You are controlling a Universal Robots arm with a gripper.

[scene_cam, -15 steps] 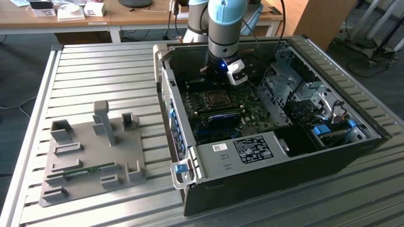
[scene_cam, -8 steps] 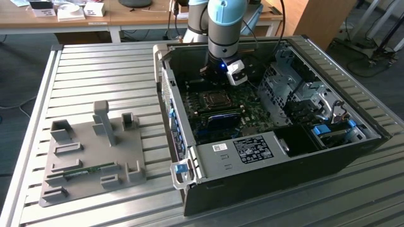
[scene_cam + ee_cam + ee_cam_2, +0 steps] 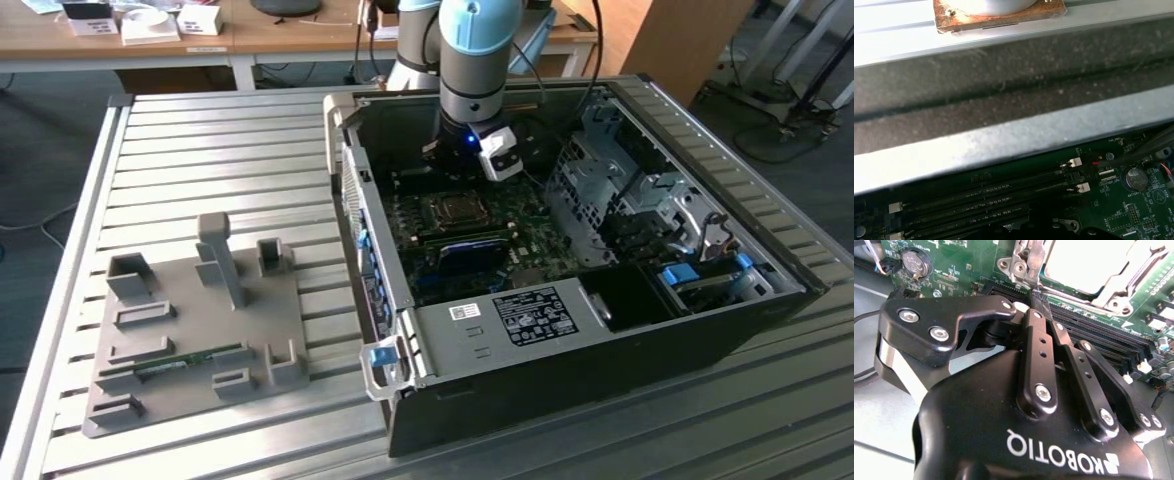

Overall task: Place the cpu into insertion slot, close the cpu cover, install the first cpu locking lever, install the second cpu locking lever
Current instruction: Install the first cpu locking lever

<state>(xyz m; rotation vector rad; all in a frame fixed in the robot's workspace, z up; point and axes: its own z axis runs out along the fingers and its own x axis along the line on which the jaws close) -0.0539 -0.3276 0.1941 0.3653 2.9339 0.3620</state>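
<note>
The main hazard was a slip at the socket edge. The hand (image 3: 1036, 294) was pressing its tips in at a corner of the insertion slot (image 3: 454, 210), just short of the silvery metal there. If the tips skated off, they could strike the long black memory slots (image 3: 1094, 327) lying right beside them or gouge the green motherboard (image 3: 954, 265). A sideways push could also bend the thin lever rod (image 3: 1143, 271) on the near side of the socket, or load the cpu cover (image 3: 1111, 300) unevenly and stress the chip beneath.

In the second wrist view the hand's two fingers were drawn together to a single point, with no gap and no object showing between them. Whether they pinched a thin wire at the very tip could not be told.

The cpu (image 3: 1089, 262) sat just beyond the fingertips, already seated in the slot, its pale top showing through the cover's window, with the cover apparently lying down around it.
</note>
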